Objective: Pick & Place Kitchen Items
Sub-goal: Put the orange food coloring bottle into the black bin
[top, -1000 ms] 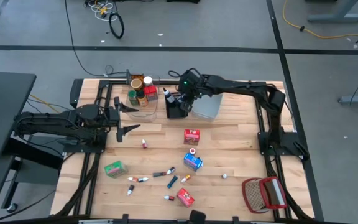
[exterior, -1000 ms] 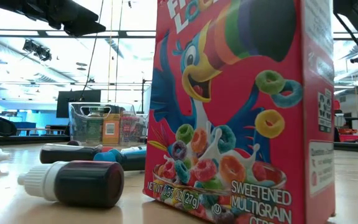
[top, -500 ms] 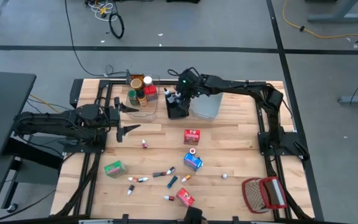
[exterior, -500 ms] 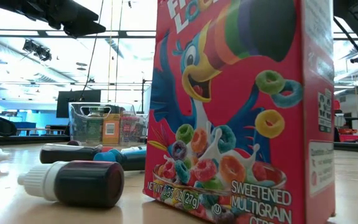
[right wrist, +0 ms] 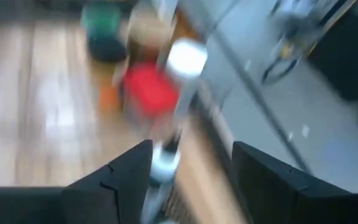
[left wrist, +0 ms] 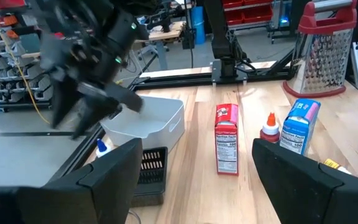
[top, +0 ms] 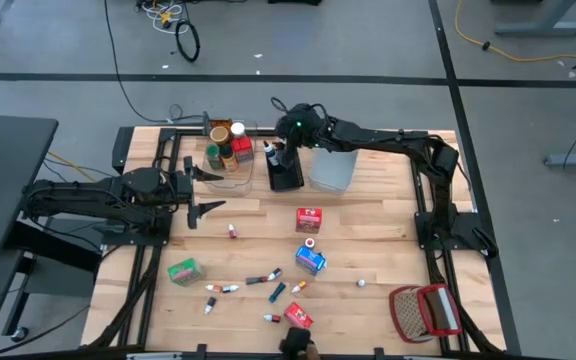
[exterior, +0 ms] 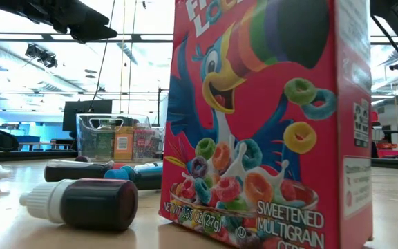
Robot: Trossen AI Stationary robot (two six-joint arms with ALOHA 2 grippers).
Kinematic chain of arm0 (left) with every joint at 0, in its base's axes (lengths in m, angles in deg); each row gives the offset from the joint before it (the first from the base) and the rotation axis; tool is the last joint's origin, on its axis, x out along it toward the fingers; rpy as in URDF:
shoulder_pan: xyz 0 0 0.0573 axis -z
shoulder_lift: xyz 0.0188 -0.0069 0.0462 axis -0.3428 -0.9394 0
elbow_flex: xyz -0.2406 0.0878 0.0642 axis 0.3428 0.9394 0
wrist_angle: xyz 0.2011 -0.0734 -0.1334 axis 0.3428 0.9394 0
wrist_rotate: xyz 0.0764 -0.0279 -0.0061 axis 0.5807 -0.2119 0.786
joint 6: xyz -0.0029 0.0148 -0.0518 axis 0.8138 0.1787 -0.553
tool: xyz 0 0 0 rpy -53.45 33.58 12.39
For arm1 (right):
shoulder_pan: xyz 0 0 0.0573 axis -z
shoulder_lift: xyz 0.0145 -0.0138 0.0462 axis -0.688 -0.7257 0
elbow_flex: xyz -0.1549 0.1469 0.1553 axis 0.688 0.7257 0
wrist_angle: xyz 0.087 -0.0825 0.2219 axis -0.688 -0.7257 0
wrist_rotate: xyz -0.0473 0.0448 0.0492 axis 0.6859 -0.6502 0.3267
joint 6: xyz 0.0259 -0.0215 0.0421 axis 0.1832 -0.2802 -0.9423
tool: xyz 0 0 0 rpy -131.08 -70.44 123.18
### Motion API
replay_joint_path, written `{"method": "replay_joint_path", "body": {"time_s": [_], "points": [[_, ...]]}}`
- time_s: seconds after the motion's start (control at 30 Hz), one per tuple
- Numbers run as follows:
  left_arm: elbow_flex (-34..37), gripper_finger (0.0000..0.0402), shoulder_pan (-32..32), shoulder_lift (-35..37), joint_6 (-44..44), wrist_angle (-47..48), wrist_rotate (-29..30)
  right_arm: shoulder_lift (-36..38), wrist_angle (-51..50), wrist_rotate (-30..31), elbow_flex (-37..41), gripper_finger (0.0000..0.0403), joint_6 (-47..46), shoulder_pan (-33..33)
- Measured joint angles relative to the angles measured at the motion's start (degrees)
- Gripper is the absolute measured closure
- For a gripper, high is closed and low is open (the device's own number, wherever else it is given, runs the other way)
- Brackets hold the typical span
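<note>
My right gripper hangs open over the black bin at the table's far side; its wrist view is blurred, and the fingers stand apart. A white-capped bottle stands by the bin's left edge; I cannot tell whether the gripper touches it. Jars fill the clear bin. On the bare table lie a red box, a blue box, a green box, a red cereal box and several small tubes. My left gripper waits open at the left.
A grey-blue bin stands right of the black bin. A red-topped metal box grater sits at the near right corner. A dark tube lies close to the low camera. Bare wood lies between the bins and the scattered items.
My right gripper has risen a little above the black bin, gone toward the table's far edge, and tipped from pointing steeply down to nearer level. The items on the table have stayed where they were.
</note>
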Motion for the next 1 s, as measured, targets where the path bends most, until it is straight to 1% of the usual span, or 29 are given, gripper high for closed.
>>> {"method": "replay_joint_path", "body": {"time_s": [0.1, 0.23, 0.33, 0.47, 0.57, 0.63, 0.73, 0.8, 1.0], "points": [[0.0, 0.0090, 0.0, 0.0, -0.1, 0.0, 0.0, -0.7, 7.7, -0.9, -0.2, 0.0170, 0.0, 0.2], [0.0, 0.0090, 0.0, 0.0, -1.1, 0.0, 0.0, -0.9, 9.9, -1.7, 0.0, 0.0170, -4.5, 0.4], [0.0, 0.0090, 0.0, 0.0, -1.2, 0.1, 0.0, -0.9, 8.6, -3.0, 0.0, 0.0175, -9.4, 0.3], [0.0, 0.0090, 0.0, 0.0, -1.6, 1.0, 0.0, -0.9, 7.1, -11.2, 0.0, 0.0188, -12.3, -1.0], [0.0, 0.0090, 0.0, 0.0, -2.6, 2.1, 0.0, -0.9, 6.4, -15.4, 0.0, 0.0199, -13.5, -3.4], [0.0, 0.0090, 0.0, 0.0, -3.1, 2.5, 0.0, -0.8, 6.6, -16.8, 0.0, 0.0205, -13.6, -5.4], [0.0, 0.0090, 0.0, 0.0, -4.3, 2.7, -0.1, -0.6, 6.2, -16.7, 0.0, 0.0209, -12.3, -8.8], [0.0, 0.0090, 0.0, 0.0, -5.2, 2.9, -1.1, -0.2, 5.5, -16.5, 0.0, 0.0209, -11.9, -11.3], [0.0, 0.0090, 0.0, 0.0, -7.2, 2.9, -7.5, 1.0, 2.4, -16.5, 0.0, 0.0198, -10.7, -19.1]]}}
